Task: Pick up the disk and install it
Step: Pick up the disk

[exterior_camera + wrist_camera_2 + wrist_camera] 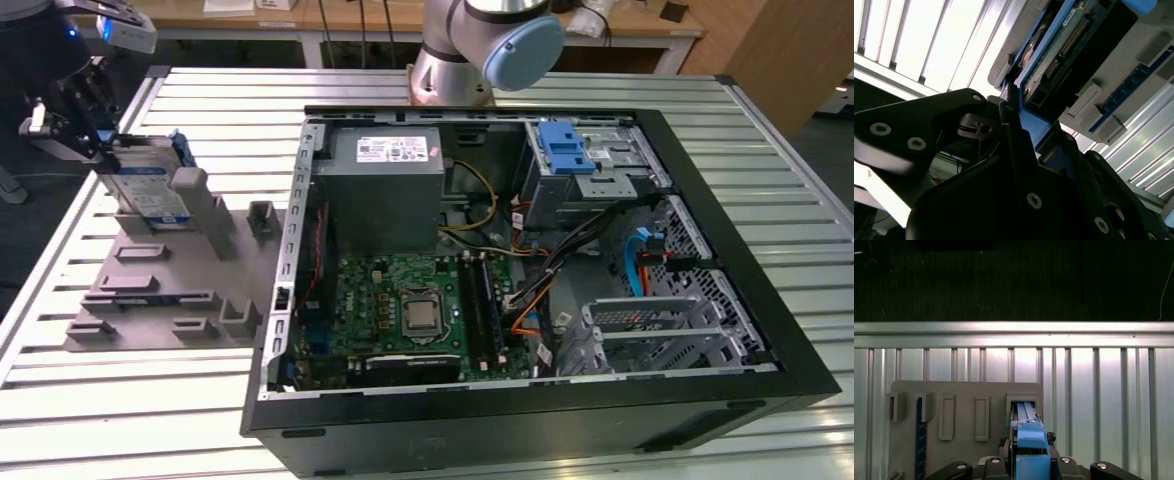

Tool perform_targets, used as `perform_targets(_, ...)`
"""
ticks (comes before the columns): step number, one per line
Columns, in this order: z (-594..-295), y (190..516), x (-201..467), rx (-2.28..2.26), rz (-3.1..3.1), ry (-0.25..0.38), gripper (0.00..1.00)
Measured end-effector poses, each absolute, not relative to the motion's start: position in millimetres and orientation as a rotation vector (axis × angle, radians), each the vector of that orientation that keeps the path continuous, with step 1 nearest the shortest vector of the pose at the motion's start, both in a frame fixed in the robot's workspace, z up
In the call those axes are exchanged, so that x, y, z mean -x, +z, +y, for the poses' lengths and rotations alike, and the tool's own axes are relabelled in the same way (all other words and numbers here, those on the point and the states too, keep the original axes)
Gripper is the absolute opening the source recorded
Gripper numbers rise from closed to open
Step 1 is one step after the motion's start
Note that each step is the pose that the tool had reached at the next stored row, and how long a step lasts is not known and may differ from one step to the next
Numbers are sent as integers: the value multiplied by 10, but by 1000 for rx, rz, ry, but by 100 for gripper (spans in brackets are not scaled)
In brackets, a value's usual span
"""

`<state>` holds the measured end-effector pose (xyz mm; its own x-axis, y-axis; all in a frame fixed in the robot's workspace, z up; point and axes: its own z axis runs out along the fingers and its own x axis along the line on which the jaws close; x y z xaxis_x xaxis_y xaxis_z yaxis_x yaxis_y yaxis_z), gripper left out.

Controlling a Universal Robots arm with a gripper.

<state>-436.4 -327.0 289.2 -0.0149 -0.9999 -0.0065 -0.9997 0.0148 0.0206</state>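
The disk (144, 187), silver-grey with a white-and-blue label and blue rails, stands on edge in a slot of the grey holder plate (174, 290) at the exterior view's left. My gripper (91, 140) is at the disk's upper edge, shut on it. In the first wrist view the disk's blue rail (1029, 440) sits between my fingers (1061, 460) above the holder's slot (1024, 407). The second wrist view shows the disk's green circuit-board side (1064, 45) and a black finger (1009, 115) pressed against the blue rail.
An open black computer case (694, 400) lies on the slatted metal table (134, 420). Inside are a grey power-supply box (387, 165), a green motherboard (414, 310) and a metal drive cage with a blue latch (581, 155). The arm's base (467, 50) stands behind the case.
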Motion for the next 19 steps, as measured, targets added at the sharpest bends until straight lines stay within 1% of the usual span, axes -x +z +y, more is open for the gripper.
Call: perform_targets(19,-3270,2938,4364,-2199,-2230,-30,36)
